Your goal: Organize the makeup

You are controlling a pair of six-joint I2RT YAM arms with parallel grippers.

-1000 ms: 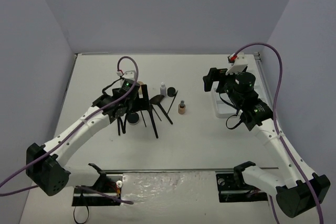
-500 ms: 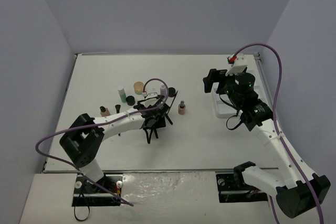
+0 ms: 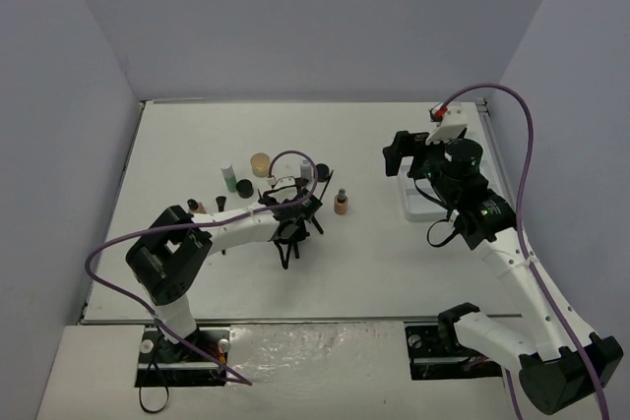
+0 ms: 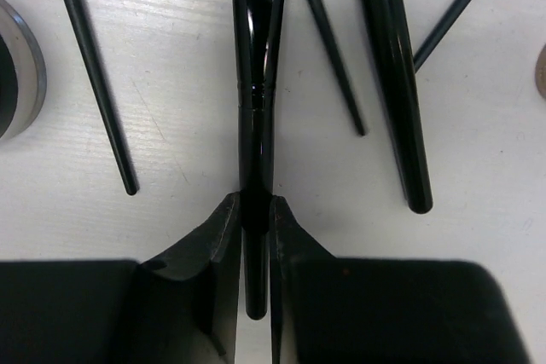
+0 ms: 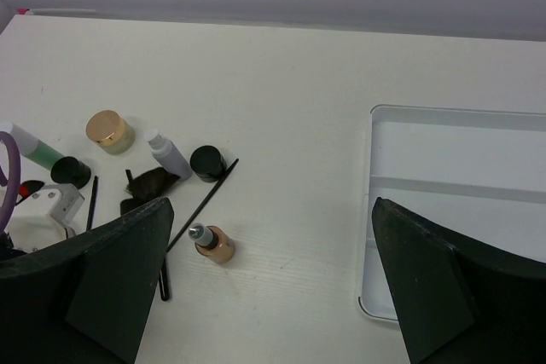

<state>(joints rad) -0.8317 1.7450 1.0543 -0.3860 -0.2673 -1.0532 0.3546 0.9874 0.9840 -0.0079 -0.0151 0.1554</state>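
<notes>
Left gripper (image 4: 254, 207) jaws pinch brush (image 4: 258, 66) handle; thin brushes (image 4: 94, 83) near either side.

Brushes crowded the left gripper (image 4: 254, 206); a thin brush (image 4: 92, 83) lay to one side of the held brush (image 4: 258, 83) and a thick brush (image 4: 394, 83) to the other, with only narrow strips of bare table (image 5: 299, 210) between; a jar (image 4: 10, 66) sat near; from the tan bottle (image 5: 213, 245) to the white tray (image 5: 444, 151), open surface left a wide passage.
</notes>
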